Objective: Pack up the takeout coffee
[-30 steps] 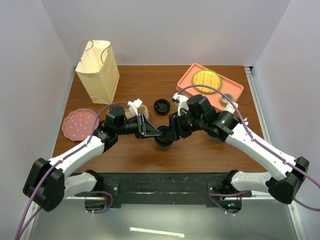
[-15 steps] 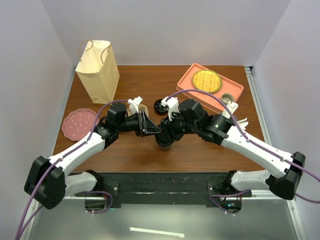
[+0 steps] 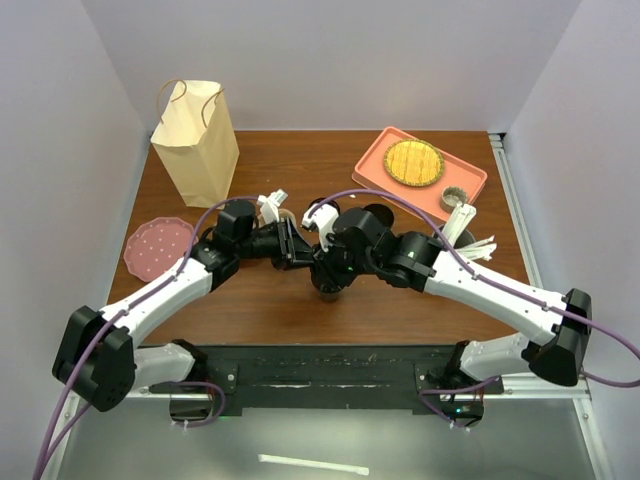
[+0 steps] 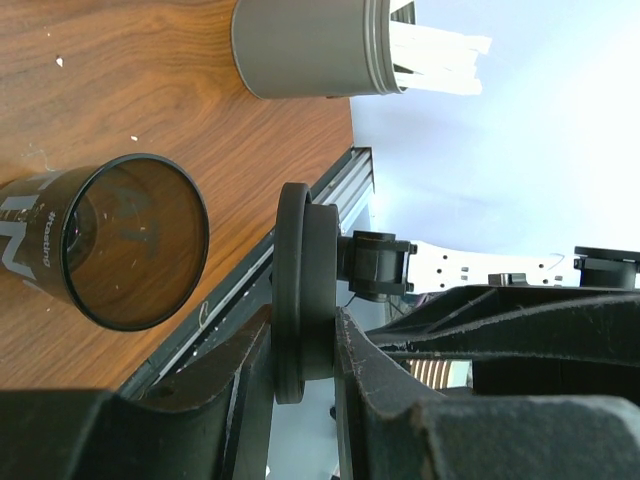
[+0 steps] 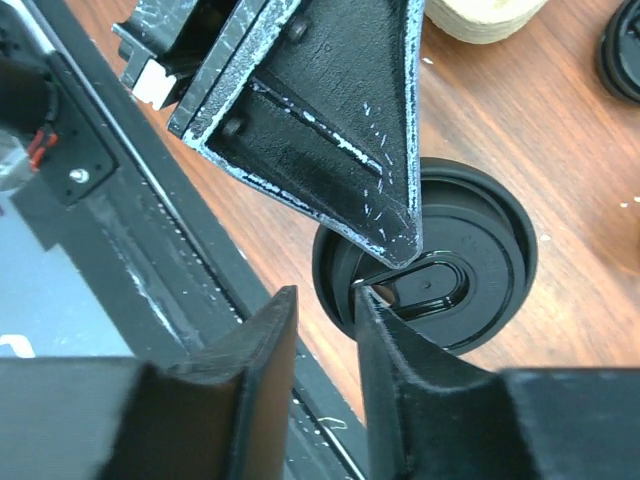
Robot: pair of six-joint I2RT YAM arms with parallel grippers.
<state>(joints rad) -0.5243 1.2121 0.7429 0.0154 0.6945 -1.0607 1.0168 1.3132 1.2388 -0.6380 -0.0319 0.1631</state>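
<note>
An open black takeout coffee cup (image 4: 130, 240) stands on the wood table, mostly hidden under both grippers in the top view (image 3: 328, 287). My left gripper (image 4: 303, 330) is shut on the cup's round black lid (image 4: 300, 290), pinching it across its flat faces a little above the cup. In the right wrist view the lid (image 5: 460, 270) lies face-up under the left gripper's scratched finger. My right gripper (image 5: 325, 305) straddles the lid's near rim. Its right finger touches the lid, and a gap shows beside its left finger.
A tan paper bag (image 3: 195, 145) stands at the back left, with a pink plate (image 3: 157, 247) in front of it. The pulp carrier (image 3: 283, 215) sits behind the left gripper. A salmon tray (image 3: 470, 185) and a grey utensil cup (image 3: 460, 222) are on the right. Another black lid (image 5: 622, 45) lies nearby.
The right arm has swung left until its gripper reaches the lid held by the left gripper, and its jaws have narrowed. The left gripper keeps its hold on the lid.
</note>
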